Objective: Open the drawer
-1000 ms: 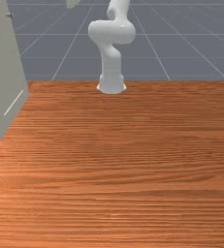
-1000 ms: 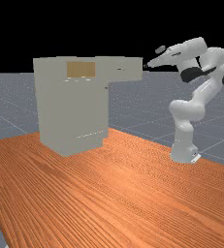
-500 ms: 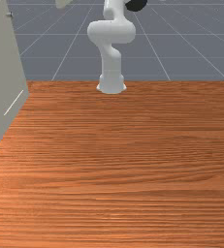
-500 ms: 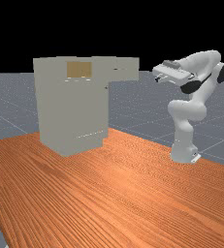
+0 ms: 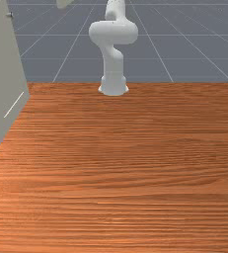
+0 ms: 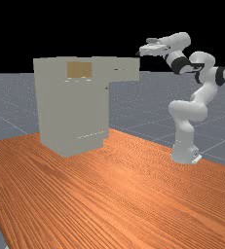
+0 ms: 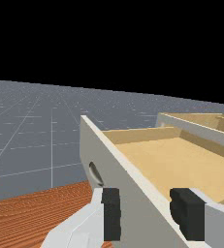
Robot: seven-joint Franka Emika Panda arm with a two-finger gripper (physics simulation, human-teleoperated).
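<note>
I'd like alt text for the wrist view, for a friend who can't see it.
A pale drawer stands pulled out, its tan inside showing and an oval recess in its front. The open gripper is seen up close in front of it. Beyond are a wooden table, grey floor and black background.

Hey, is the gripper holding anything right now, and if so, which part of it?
No, nothing is held. The gripper is open, its fingers well apart by the drawer's front panel, not pinching it from both sides.
</note>
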